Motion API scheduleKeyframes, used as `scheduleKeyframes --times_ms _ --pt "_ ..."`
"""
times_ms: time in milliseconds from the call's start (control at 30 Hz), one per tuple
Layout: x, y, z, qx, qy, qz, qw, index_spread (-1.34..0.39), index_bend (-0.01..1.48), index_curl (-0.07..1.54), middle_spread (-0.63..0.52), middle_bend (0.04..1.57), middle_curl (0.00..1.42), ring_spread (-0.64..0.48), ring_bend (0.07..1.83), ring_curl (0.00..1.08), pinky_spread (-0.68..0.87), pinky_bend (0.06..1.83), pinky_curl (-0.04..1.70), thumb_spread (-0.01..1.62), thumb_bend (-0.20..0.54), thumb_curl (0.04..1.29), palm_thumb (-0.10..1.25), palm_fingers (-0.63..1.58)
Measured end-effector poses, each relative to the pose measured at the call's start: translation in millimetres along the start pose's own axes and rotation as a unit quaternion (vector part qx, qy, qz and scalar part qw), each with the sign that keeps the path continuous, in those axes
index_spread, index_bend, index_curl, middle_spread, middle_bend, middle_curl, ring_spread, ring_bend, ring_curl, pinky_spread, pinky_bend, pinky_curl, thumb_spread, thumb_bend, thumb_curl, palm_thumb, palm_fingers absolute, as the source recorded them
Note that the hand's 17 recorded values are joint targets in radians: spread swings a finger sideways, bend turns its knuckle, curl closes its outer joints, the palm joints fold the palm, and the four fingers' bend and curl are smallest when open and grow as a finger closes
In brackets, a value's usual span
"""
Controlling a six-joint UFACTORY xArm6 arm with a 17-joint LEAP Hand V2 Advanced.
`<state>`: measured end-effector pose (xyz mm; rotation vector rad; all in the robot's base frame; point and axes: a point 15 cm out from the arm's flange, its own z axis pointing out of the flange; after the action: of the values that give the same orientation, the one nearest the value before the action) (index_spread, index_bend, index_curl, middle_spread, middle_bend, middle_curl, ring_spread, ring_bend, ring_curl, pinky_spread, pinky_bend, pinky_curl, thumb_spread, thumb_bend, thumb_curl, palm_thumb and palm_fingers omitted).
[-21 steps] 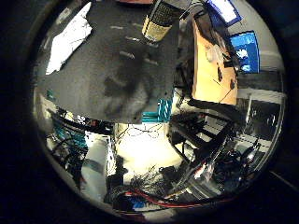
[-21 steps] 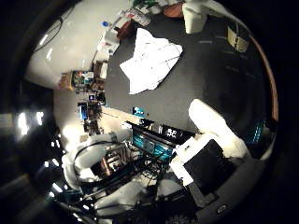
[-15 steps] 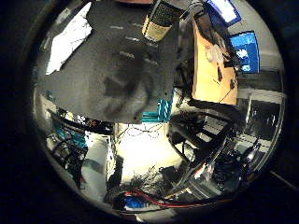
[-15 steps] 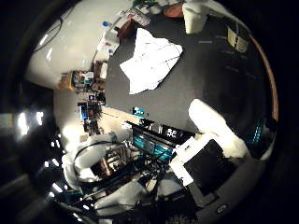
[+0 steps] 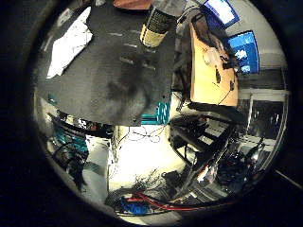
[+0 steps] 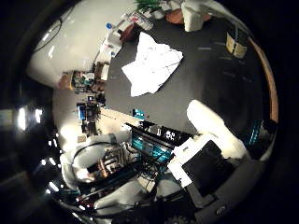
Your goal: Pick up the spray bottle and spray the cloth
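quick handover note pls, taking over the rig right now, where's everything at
Robot hand: empty, well clear of the table; one white finger shows straight, not curled on anything.
Spray bottle with yellowish label: upright on the dark tabletop, untouched.
Crumpled white cloth: lying flat on the same tabletop, apart from the bottle.
Done: nothing yet.
Left: reach the bottle, grasp it, lift, aim at the cloth and spray.

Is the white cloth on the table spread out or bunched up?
Spread out: the cloth lies mostly flat, with some creases, on the dark table.
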<state>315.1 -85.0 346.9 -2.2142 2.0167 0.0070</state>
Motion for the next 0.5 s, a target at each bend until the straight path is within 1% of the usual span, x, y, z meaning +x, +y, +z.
scheduleKeyframes --times_ms 267,500 --pt "0 -7 -11 0.05 -0.053 0.024 0.997 -0.33 0.24 0.4 -0.04 0.28 0.38 0.16 0.19 0.19 0.37 0.18 0.24 1.12 -0.021 0.41 0.81 0.24" --pt "25 -3 -25 0.079 -0.057 0.049 0.994 -0.33 0.2 0.4 -0.04 0.27 0.38 0.16 0.19 0.19 0.37 0.18 0.24 1.12 -0.021 0.4 0.78 0.25"
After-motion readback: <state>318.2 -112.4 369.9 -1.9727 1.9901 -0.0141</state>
